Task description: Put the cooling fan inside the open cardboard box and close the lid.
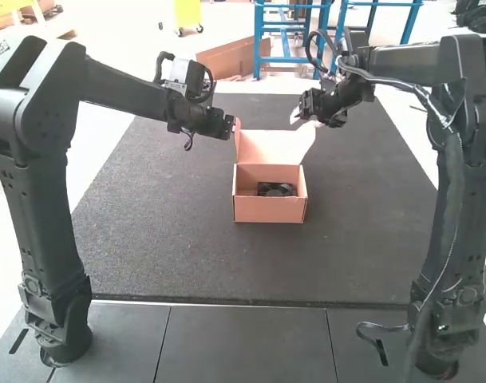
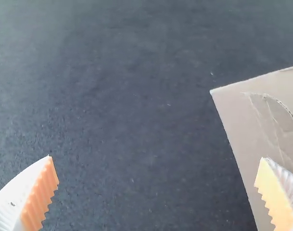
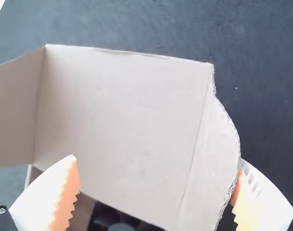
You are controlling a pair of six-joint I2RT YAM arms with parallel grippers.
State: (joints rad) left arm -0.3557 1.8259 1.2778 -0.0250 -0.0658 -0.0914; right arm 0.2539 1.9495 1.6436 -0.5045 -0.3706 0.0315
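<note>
High view: cardboard box (image 1: 270, 204) approx mid-mat (image 1: 147, 231) on bench (image 1: 243, 343), top open. Holds cooling fan (image 1: 275, 189), black, lying flat on box floor. Lid (image 1: 270, 146) upright along box's 12 o'clock edge, side flaps angled fwd.

Left gripper (image 1: 233, 128) up at lid's 10 o'clock corner, just beside it. Released, grasps nothing. Left wrist view: white ribbed fingers (image 2: 26, 202) w/ orange pads wide apart over mat, lid corner next to one finger.

Right gripper (image 1: 302, 114) at lid's 2 o'clock corner. Right wrist view: fingers (image 3: 50, 197) spread, released, w/ lid panel betw. them. Curved side flap right by one pad; touching or not, can't tell.

Both arms raised over mat's 12 o'clock half, grippers well above bench.
</note>
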